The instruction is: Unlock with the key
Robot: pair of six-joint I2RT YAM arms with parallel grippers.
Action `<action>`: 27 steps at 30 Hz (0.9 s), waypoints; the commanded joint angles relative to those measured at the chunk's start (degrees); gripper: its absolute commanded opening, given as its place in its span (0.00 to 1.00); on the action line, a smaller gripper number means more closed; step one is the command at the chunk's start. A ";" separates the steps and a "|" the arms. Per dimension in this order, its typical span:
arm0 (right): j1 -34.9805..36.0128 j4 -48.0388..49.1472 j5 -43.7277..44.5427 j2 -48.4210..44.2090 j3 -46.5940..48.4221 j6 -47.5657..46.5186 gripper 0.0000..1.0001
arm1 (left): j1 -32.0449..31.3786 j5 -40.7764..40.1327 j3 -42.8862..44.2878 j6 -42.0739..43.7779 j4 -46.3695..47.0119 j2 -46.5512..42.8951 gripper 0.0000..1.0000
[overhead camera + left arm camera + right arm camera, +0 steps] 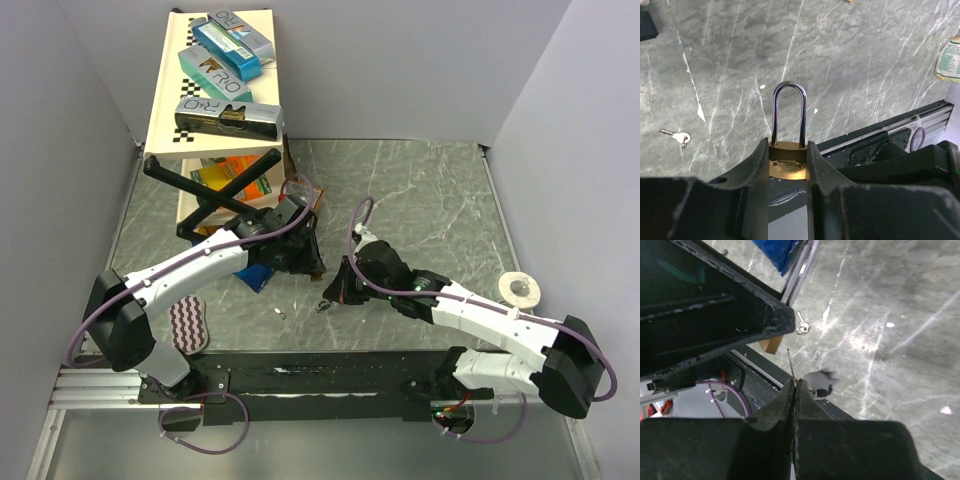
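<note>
My left gripper [786, 148] is shut on a brass padlock [786, 165], its silver shackle [788, 112] sticking up past the fingertips. In the top view that gripper [303, 258] hangs over the table's middle and hides the lock. My right gripper [794, 383] is shut on the key [790, 362]; its thin blade points out toward the padlock's brass corner [771, 345], a short gap away. A second dark key [820, 385] dangles on the ring beside the fingers. The right gripper [337, 290] sits just right of the left one.
A loose silver key [677, 136] [801, 326] lies on the marble table [430, 200]. A shelf rack [215, 110] with boxes stands back left, with a blue packet [255, 275] by it. A tape roll [520, 290] is at right and a striped pad [188, 325] at left.
</note>
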 commanded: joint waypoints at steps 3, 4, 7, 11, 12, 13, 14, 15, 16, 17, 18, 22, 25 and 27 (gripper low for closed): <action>0.63 5.45 -3.05 2.45 4.99 0.24 0.00 | 0.88 1.08 -0.52 -1.63 1.77 -3.00 0.01; 0.72 5.36 -3.14 2.63 5.17 0.15 0.00 | 0.97 1.08 -0.61 -1.72 1.69 -3.00 0.01; 1.07 5.63 -3.49 2.81 5.44 -0.03 0.00 | 1.23 0.91 -0.79 -1.72 1.69 -3.18 0.01; 1.25 5.28 -3.32 2.98 5.79 -0.11 0.00 | 1.41 0.82 -0.87 -1.81 1.77 -3.09 0.01; 1.33 5.10 -3.14 3.07 5.96 0.06 0.00 | 1.41 0.82 -0.79 -1.81 1.69 -3.09 0.01; 1.33 4.75 -2.88 3.07 6.05 0.15 0.00 | 1.41 0.73 -0.79 -1.81 1.69 -3.18 0.01; 1.33 4.57 -2.70 3.24 6.05 0.32 0.00 | 1.41 0.64 -0.79 -1.81 1.69 -3.18 0.01; 1.33 4.40 -2.53 3.33 6.14 0.67 0.00 | 1.50 0.56 -0.79 -1.90 1.69 -3.35 0.01; 1.33 4.22 -2.18 3.42 6.14 0.85 0.00 | 1.50 0.47 -0.79 -1.81 1.69 -3.27 0.01; 1.25 3.87 -2.09 3.59 6.23 1.03 0.00 | 1.50 0.38 -0.79 -1.81 1.69 -3.35 0.01; 1.33 3.69 -1.91 3.60 6.23 1.20 0.00 | 1.58 0.55 -0.79 -1.90 1.60 -3.27 0.01; 1.33 3.25 -1.38 3.60 6.23 1.55 0.00 | 1.67 0.55 -0.87 -1.81 1.60 -3.27 0.01; 1.16 2.55 -0.68 3.42 5.97 2.17 0.00 | 1.76 0.64 -1.05 -1.90 1.69 -3.35 0.01; 1.16 2.73 -0.16 2.72 5.53 2.26 0.00 | 1.76 0.64 -1.05 -1.99 1.69 -3.36 0.01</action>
